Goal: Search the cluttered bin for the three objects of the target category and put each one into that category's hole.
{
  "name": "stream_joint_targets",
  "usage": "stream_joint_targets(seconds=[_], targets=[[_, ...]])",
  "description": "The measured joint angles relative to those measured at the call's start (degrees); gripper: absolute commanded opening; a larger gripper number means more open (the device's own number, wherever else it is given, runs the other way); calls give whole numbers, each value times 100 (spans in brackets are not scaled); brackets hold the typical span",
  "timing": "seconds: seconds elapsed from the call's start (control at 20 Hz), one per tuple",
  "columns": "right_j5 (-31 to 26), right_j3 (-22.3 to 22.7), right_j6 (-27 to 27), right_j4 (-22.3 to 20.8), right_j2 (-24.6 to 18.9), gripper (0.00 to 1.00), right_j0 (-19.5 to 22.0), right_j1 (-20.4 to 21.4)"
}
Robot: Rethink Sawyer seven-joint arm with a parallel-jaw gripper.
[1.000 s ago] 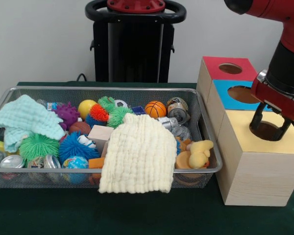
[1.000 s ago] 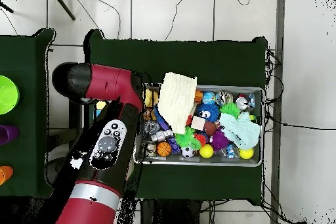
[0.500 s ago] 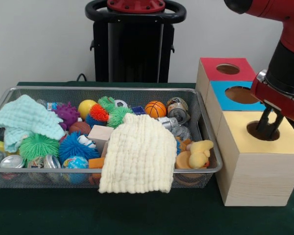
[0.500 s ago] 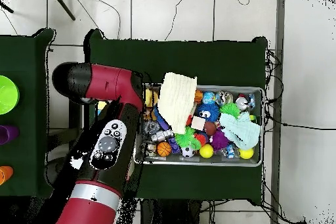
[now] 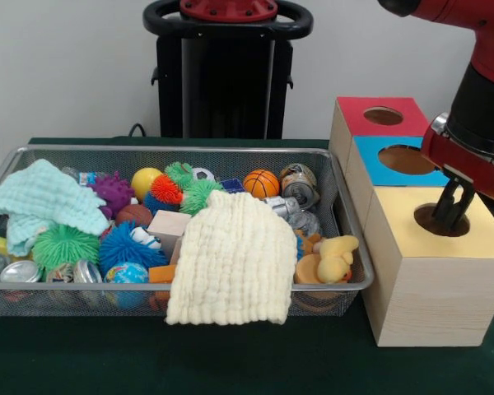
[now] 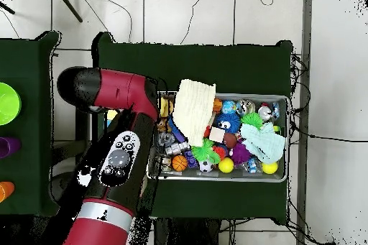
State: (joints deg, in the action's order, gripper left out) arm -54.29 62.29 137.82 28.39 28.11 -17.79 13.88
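Observation:
The wire-mesh bin point(image 5: 173, 151) sits on the green table, full of toys; it also shows in the overhead view point(image 6: 223, 178). No ruffled printed fabric pieces show in either view. The yellow-topped box point(image 5: 477, 239) stands right of the bin, with its round dark hole point(image 5: 432, 222). My gripper point(image 5: 451, 211) hangs straight over that hole, its fingers shut together with nothing visible between them, tips at the hole's rim. In the overhead view the red arm point(image 6: 118, 159) hides the gripper and the boxes.
A large cream waffle cloth point(image 5: 230, 259) drapes over the bin's front rim. A mint-green cloth point(image 5: 41, 197) lies at the bin's left end. Balls, cans, a wooden block and a yellow duck point(image 5: 336, 257) fill the bin. Blue-topped point(image 5: 370, 156) and red-topped point(image 5: 354, 115) boxes stand behind the yellow one.
One second ago the fingers were spread open over the yellow box's hole. They have since closed together, and the gripper has stayed over the hole. The bin's contents have not moved.

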Motion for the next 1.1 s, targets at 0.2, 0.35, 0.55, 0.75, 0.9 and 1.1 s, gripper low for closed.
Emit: stream_joint_targets(seconds=[0.2, 0.35, 0.55, 0.75, 0.9, 1.1], targets=[[-9, -1, 0, -1, 0, 0, 15, 28], [-58, -16, 0, -4, 0, 0, 33, 37], [-268, -74, 0, -6, -1, 0, 75, 39], [-679, -142, 0, -15, 0, 0, 128, 67], [-1004, -173, 0, -24, 0, 0, 164, 131], [-1266, -192, 0, -30, 0, 0, 200, 246]])
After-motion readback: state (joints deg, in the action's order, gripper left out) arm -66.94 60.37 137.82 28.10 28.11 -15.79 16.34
